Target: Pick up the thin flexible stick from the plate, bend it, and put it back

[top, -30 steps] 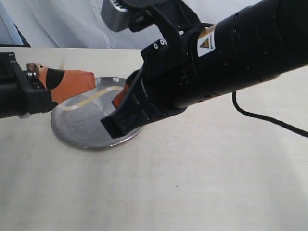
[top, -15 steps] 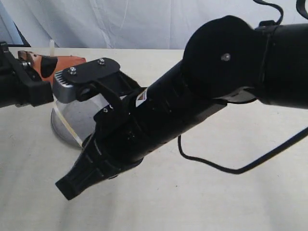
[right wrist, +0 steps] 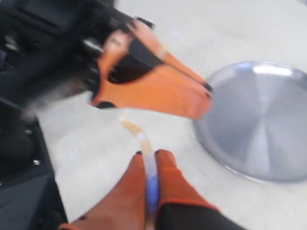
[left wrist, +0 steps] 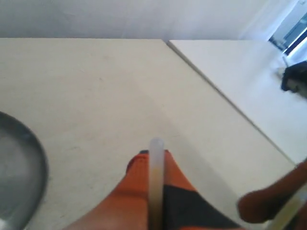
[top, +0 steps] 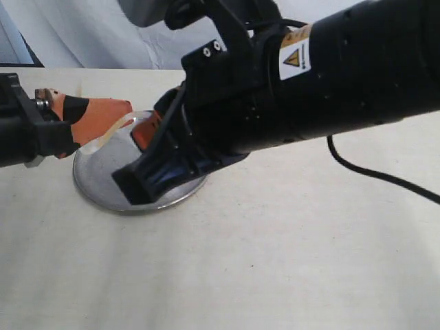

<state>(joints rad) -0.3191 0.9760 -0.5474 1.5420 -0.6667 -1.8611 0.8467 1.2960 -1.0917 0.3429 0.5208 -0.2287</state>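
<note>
The thin flexible stick (top: 121, 125) is off the plate, arched between my two grippers. My left gripper (top: 126, 108) has its orange fingers shut on one end of the stick (left wrist: 156, 182), which pokes past the tips. My right gripper (top: 145, 130) is shut on the stick's other end (right wrist: 142, 142), with the left gripper (right wrist: 153, 81) just ahead of it. The silver plate (top: 103, 185) lies below both, partly hidden by the right arm, and nothing shows on its visible part (right wrist: 259, 120). My left gripper's tips (left wrist: 153, 155) hover over bare table beside the plate's rim (left wrist: 41, 167).
The black right arm (top: 323, 75) crosses the exterior view and hides the plate's right side. A black cable (top: 385, 175) trails over the pale table on the right. A white cloth backdrop (top: 89, 34) hangs behind. A table seam (left wrist: 230, 105) runs diagonally.
The right arm dipped lower in the view and has come back up in front of the camera. The stick, earlier stretched in a wave over the plate, now arches between grippers that are closer together.
</note>
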